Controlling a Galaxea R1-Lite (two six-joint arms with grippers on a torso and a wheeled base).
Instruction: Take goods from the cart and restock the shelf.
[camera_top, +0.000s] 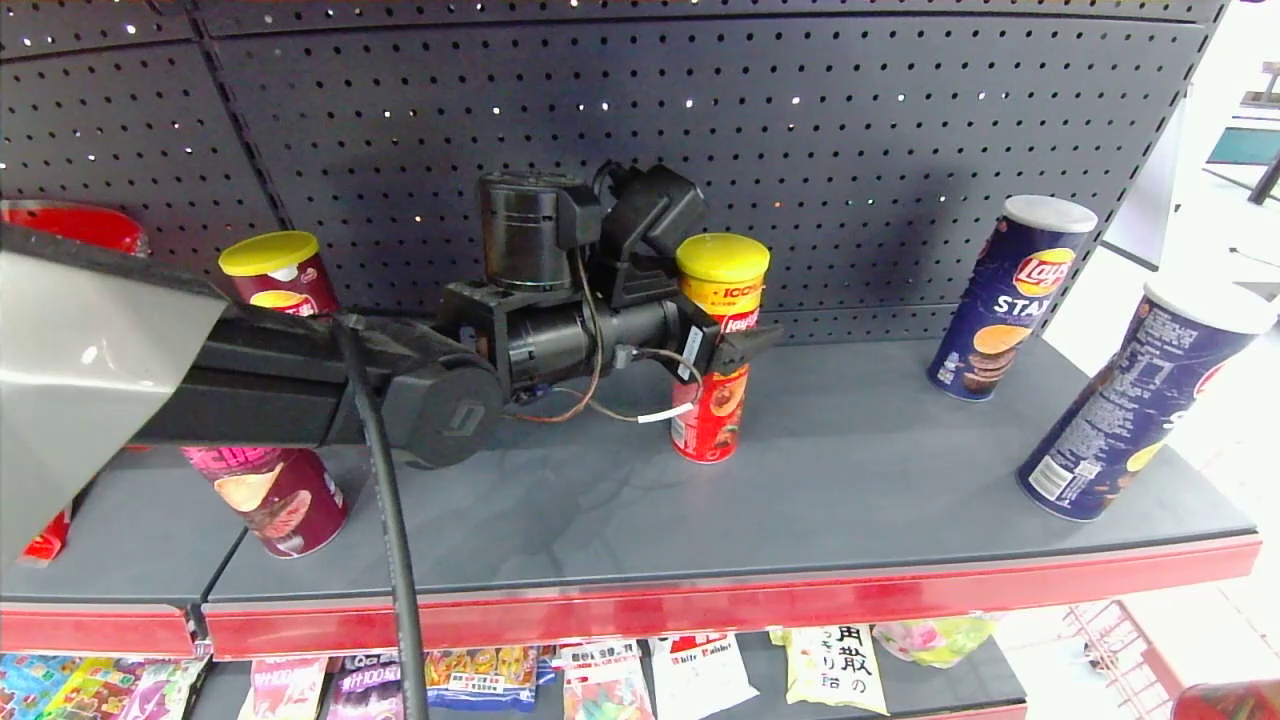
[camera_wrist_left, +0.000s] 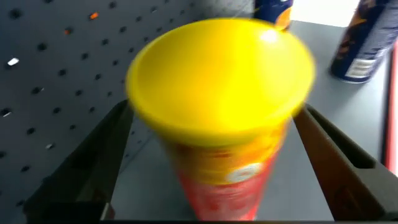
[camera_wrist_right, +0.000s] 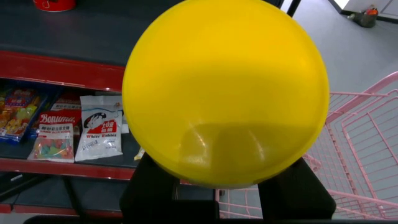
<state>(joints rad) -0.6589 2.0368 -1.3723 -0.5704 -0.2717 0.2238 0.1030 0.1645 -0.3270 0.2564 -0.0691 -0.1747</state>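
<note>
A red chip can with a yellow lid (camera_top: 712, 400) stands upright mid-shelf on the grey shelf board (camera_top: 850, 480). My left gripper (camera_top: 735, 345) reaches in from the left and straddles the red chip can (camera_wrist_left: 224, 124) at mid height, open, with one finger (camera_wrist_left: 102, 168) on each side and shelf showing between finger and can body. Low at the right, above the pink cart (camera_wrist_right: 367, 155), my right gripper (camera_wrist_right: 217, 190) is shut on another can, whose yellow lid (camera_wrist_right: 225, 87) hides the can body and the fingertips.
A maroon yellow-lidded can (camera_top: 282, 500) stands behind my left arm at the left. Two blue cans (camera_top: 1010, 300) (camera_top: 1140, 400) stand at the shelf's right end. The pegboard (camera_top: 800, 130) backs the shelf. Snack bags (camera_top: 690, 670) fill the lower shelf.
</note>
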